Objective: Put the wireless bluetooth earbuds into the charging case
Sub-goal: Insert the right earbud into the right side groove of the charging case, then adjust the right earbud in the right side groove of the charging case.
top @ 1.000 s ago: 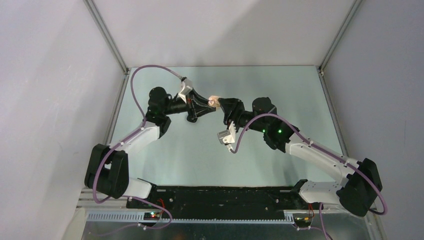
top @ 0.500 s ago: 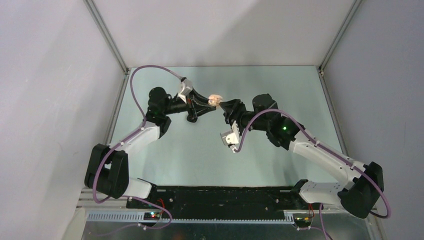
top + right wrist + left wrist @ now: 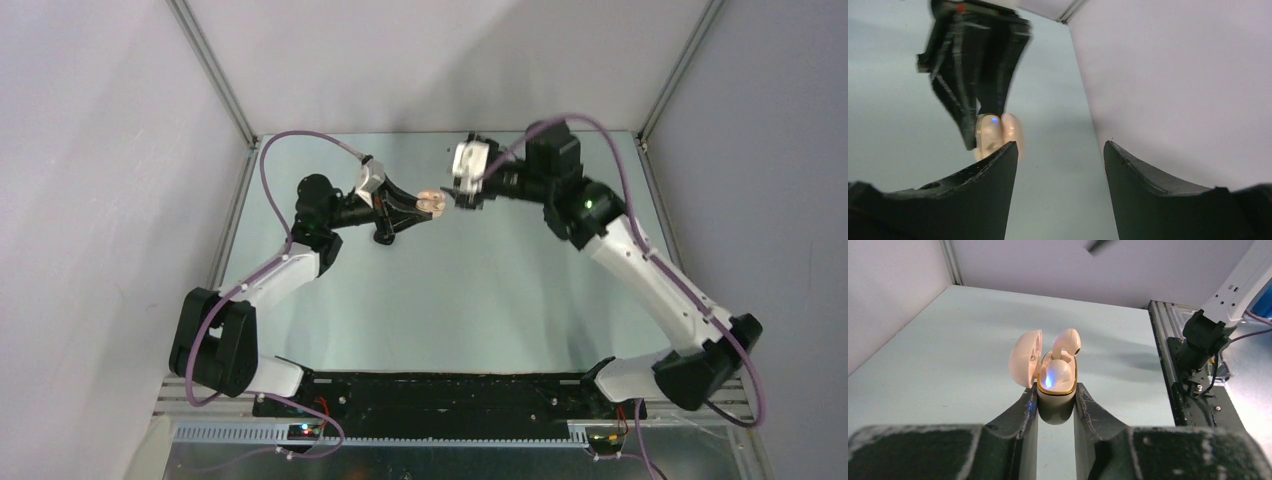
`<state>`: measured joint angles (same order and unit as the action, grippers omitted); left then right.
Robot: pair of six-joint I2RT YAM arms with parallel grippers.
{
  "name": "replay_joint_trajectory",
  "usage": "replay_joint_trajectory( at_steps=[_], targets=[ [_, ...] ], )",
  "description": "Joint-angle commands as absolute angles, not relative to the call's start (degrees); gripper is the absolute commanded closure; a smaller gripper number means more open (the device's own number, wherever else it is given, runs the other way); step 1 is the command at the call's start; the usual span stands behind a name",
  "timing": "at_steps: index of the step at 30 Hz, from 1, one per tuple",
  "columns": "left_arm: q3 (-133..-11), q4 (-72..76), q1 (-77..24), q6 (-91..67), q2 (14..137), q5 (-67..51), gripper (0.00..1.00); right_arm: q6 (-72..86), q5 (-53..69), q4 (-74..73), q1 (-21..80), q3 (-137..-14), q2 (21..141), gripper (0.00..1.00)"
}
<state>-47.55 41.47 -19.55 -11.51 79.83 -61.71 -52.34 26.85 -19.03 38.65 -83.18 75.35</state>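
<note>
Left end effector [image 3: 1055, 396] clamps glossy rounded case [image 3: 1057, 409] — earbud [image 3: 1066, 342] protruding; right end effector [image 3: 1059, 146] agape.

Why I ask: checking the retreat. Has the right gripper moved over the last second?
Yes. The right gripper has swung toward the table's far edge, ending beside the charging case.

No words, numbers or brand names can be read in any of the views. A tiny dark mark sits on the inside of the open lid [image 3: 1024, 359] of the cream charging case [image 3: 1055, 404], but it is too small to read. In the left wrist view, the white arm [image 3: 1243, 282] at the far right has a few little dark marks on it. They are also too small to make out.
</note>
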Motion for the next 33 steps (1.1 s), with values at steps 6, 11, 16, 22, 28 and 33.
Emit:
replay_joint_trajectory(
  at_steps=[6,11,16,22,28,33],
  targets=[
    [-46.6,43.7,-19.8,-5.1,77.4,-62.6,1.00,-32.6,43.6,-42.6,30.5,-100.0,87.7,0.32],
    [-45.8,43.6,-19.8,-5.3,76.5,-62.5,1.00,-32.0,44.2,-41.3,30.2,-98.0,87.9,0.30],
    [-45.4,43.5,-19.8,-5.4,76.0,-62.5,1.00,-32.2,44.7,-41.5,30.3,-98.1,88.7,0.30],
    [-45.2,43.5,-19.8,-5.4,75.5,-62.4,1.00,-32.9,43.0,-41.3,31.1,-98.0,89.9,0.30],
    [-45.0,43.5,-19.8,-5.4,75.2,-62.3,1.00,-32.8,39.6,-39.3,32.6,-98.0,91.4,0.31],
    [-44.7,43.5,-19.8,-5.4,75.0,-62.1,1.00,-32.1,39.3,-38.6,32.5,-98.8,92.2,0.32]
  ],
)
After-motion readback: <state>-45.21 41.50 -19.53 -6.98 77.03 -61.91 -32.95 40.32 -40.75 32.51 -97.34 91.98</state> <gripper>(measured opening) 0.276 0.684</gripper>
